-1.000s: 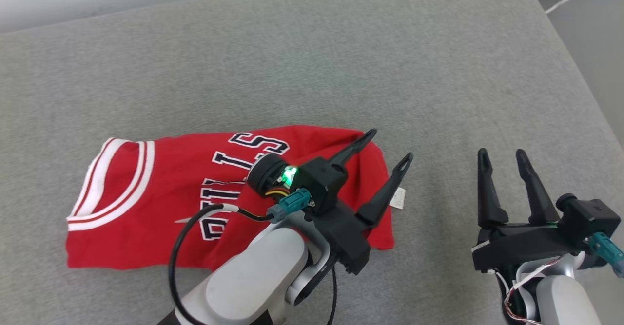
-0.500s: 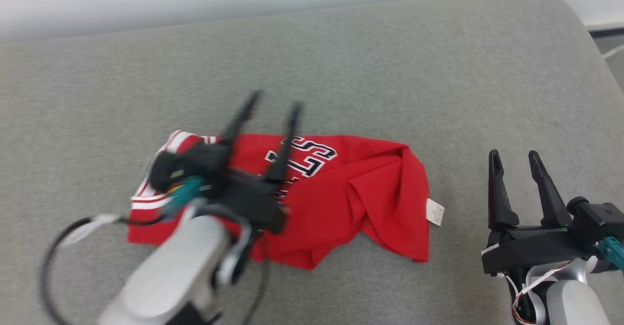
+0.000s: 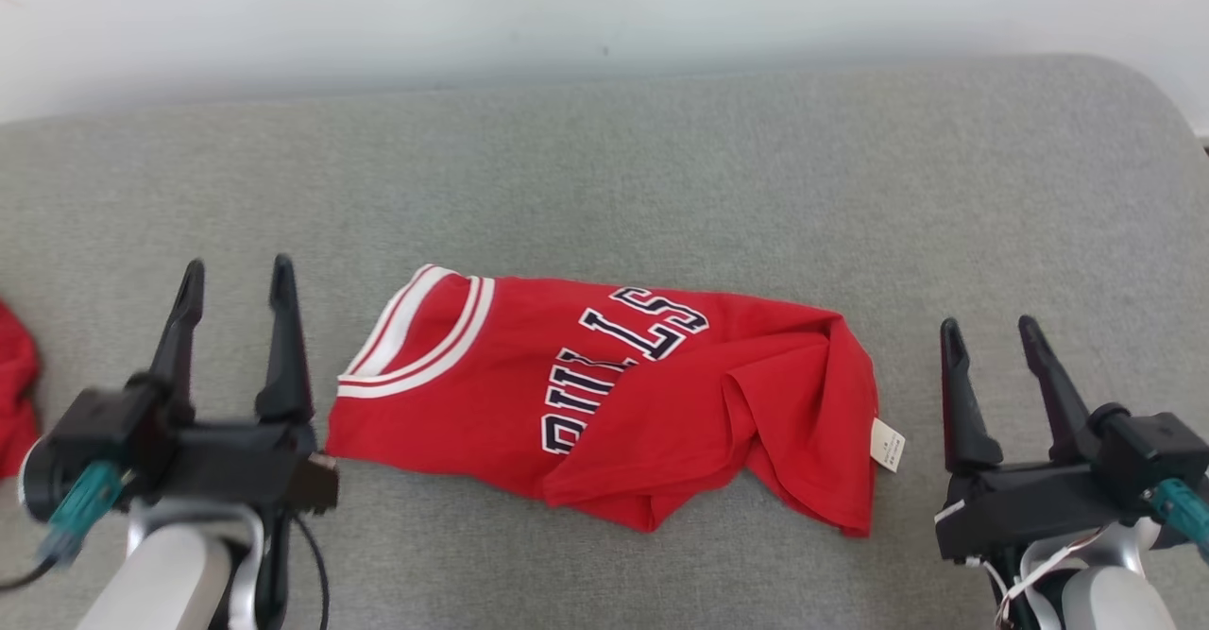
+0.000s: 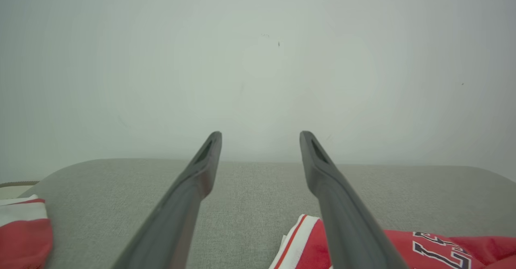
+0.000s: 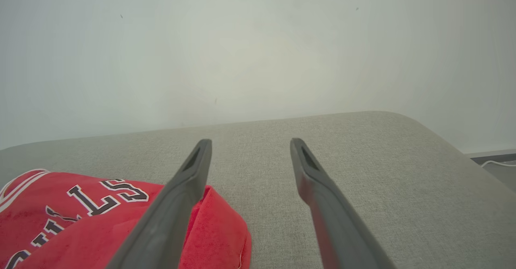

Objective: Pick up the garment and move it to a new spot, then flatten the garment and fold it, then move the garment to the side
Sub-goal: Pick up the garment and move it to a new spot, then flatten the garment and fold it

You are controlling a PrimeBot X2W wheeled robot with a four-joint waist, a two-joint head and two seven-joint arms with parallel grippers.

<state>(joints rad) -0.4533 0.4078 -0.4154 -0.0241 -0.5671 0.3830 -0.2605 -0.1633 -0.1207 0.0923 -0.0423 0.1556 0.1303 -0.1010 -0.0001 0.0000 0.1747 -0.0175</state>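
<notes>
A red garment (image 3: 614, 394) with white trim and dark lettering lies folded and a little rumpled on the grey cushioned surface (image 3: 661, 167), a white tag at its right end. The same garment shows in the left wrist view (image 4: 423, 249) and the right wrist view (image 5: 80, 216). My left gripper (image 3: 236, 280) stands open just left of its striped collar, apart from it, with nothing between the fingers. To the right of the tag end my right gripper (image 3: 987, 328) is open and empty too.
Another piece of red cloth (image 3: 14, 394) lies at the far left edge; the left wrist view shows it (image 4: 24, 232) with white stripes. A pale wall (image 3: 567, 7) rises behind the surface, whose rounded corner is at the right.
My left gripper has left the garment's right part and drawn back to the left of the collar. The camera has shifted, so the garment sits further right in view. The right gripper moved a little and rose slightly.
</notes>
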